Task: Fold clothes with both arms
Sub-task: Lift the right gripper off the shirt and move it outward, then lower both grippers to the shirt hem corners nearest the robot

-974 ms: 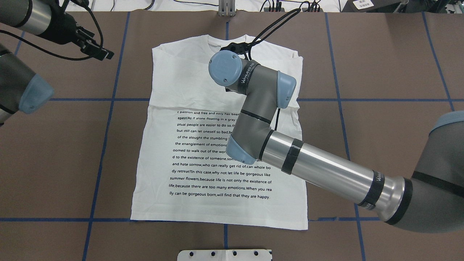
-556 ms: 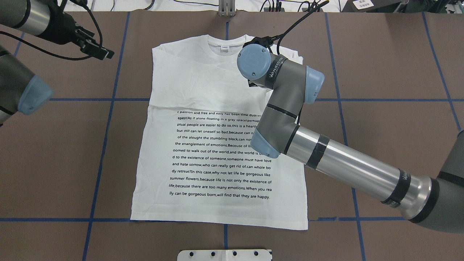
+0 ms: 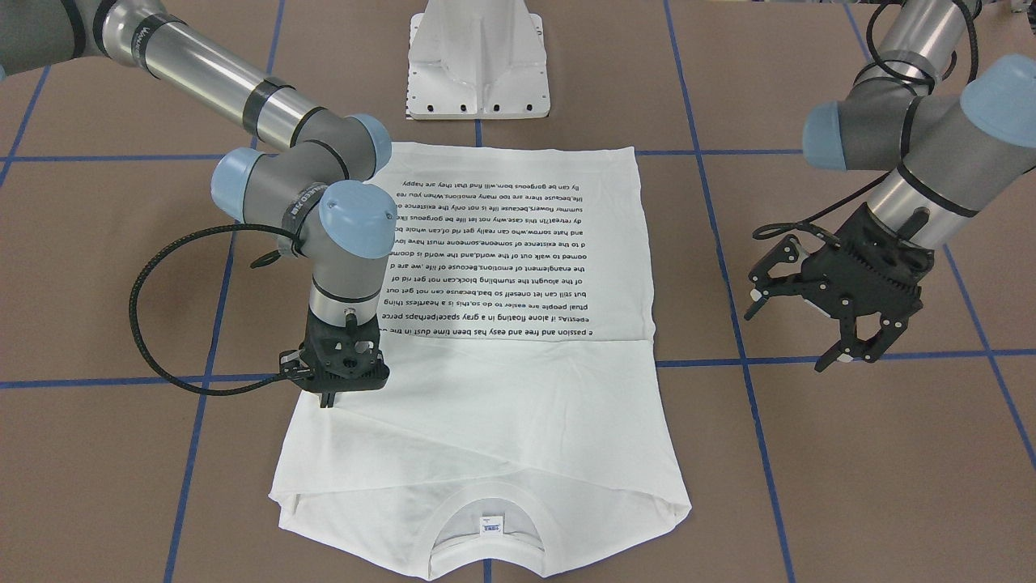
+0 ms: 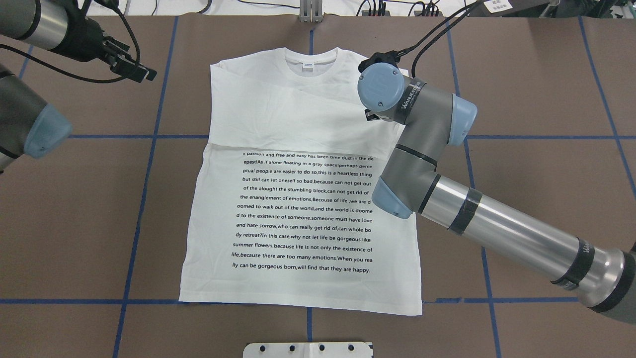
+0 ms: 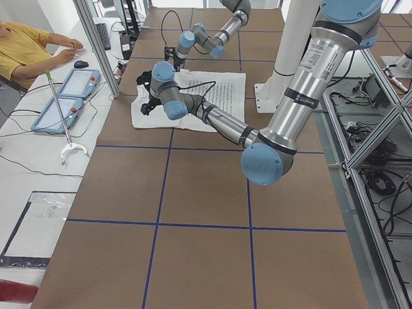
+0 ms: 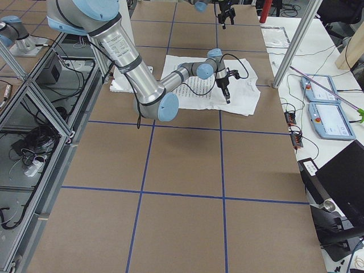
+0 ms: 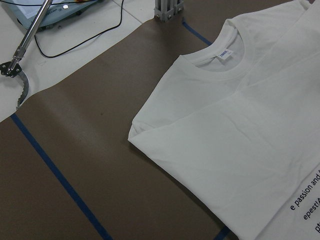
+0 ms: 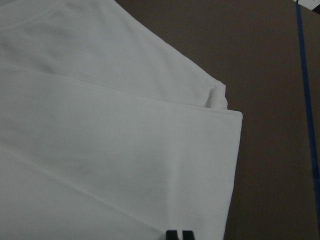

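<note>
The left claw (image 3: pixel 785 338) hangs with its fingers spread wide above the bare table (image 4: pixel 89 209), well to the left of the shirt and touching nothing. The white shirt (image 4: pixel 278 119) lies flat in the middle of the table. Its collar (image 7: pixel 240 70) is at the far end with the small label (image 7: pixel 224 53) showing, and its hem is at the near end, close to the white base (image 4: pixel 308 349). Both sleeves are folded in, so the sides run fairly straight. 1 crease crosses the chest just above the block of black print (image 4: pixel 303 214), which faces up. Blue tape lines (image 4: pixel 143 199) cross the brown surface around it. At the shirt's far right part, near the shoulder, the right claw (image 3: pixel 327 398) points down at a slant with its 2 fingers pressed together. The tips are at the cloth just inside the right edge; I cannot tell whether any cloth is caught between them.
</note>
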Tool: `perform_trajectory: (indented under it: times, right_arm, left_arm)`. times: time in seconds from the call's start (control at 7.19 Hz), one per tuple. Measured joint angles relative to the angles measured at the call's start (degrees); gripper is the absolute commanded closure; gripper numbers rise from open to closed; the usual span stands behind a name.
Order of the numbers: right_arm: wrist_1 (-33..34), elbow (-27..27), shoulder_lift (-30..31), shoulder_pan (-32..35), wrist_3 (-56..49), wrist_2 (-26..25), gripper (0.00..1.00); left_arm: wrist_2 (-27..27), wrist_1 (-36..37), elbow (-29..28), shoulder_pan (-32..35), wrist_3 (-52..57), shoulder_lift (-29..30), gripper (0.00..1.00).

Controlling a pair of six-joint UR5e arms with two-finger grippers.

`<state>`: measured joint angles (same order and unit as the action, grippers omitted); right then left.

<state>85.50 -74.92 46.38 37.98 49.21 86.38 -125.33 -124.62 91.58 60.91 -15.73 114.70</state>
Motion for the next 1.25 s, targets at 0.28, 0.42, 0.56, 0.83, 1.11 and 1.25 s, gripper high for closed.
perform_trajectory:
  times: [0.28, 0.42, 0.56, 0.83, 1.11, 1.25]
  right_arm:
    - [-2.4, -0.6, 0.3, 0.3, 0.3, 0.6, 0.00]
    - [-4.1, -2.5, 1.0, 0.8, 0.6, 2.1, 0.00]
    - [-5.8, -7.0, 3.6, 0.9, 1.4, 4.3, 0.00]
    - [-7.0, -20.4, 12.5, -1.1, 7.5, 7.0, 0.00]
    - [-7.2, -36.0, 24.2, -6.5, 18.9, 6.0, 0.00]
    - [-7.3, -42.5, 30.2, -10.4, 24.2, 4.1, 0.00]
  left_arm:
    - [0.0, 0.1, 0.2, 0.0, -0.1, 0.0, 0.00]
    - [0.0, 0.2, 0.5, -0.2, -1.5, 0.0, 0.00]
    - [0.3, 0.3, 2.3, -0.9, -5.9, -1.0, 0.00]
    - [3.4, 0.3, 10.5, -5.1, -16.5, -6.5, 0.00]
    - [10.0, 0.3, 19.1, -13.7, -28.7, -13.2, 0.00]
    - [14.9, 0.3, 22.6, -19.4, -35.2, -17.0, 0.00]
